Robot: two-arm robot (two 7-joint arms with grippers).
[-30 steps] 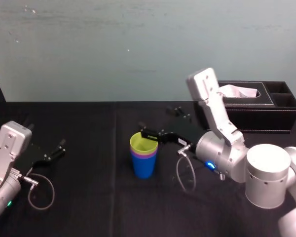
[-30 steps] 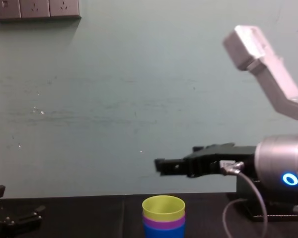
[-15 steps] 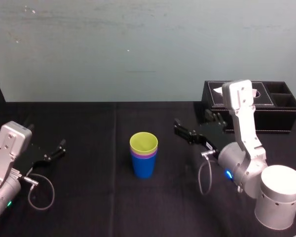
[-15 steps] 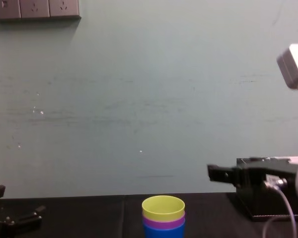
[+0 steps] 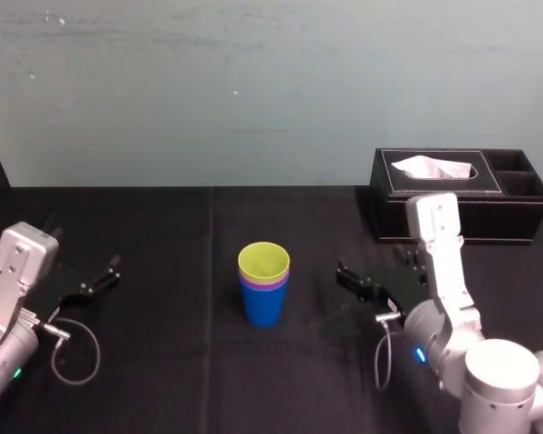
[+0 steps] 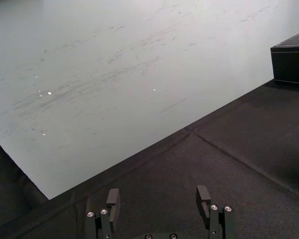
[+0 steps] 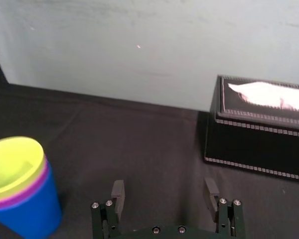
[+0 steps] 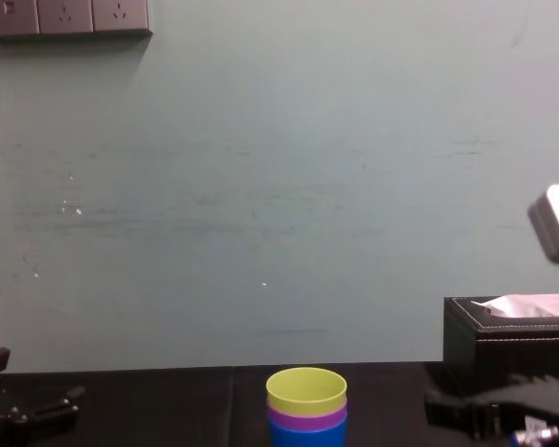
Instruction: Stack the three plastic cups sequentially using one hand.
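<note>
Well apart from the stacked cups (image 5: pixel 263 289), the right tool (image 7: pixel 163 193) hangs spread.

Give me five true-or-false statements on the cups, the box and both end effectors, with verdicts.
The blue cup is the bottom one of the three. True.
The purple cup is on top. False: the yellow-green cup is on top, and the purple cup is in the middle.
The right end effector grips the yellow-green cup. False: it is open and touches no cup.
The tissue box holds a white tissue. True.
The left end effector is shut. False: it is open.
</note>
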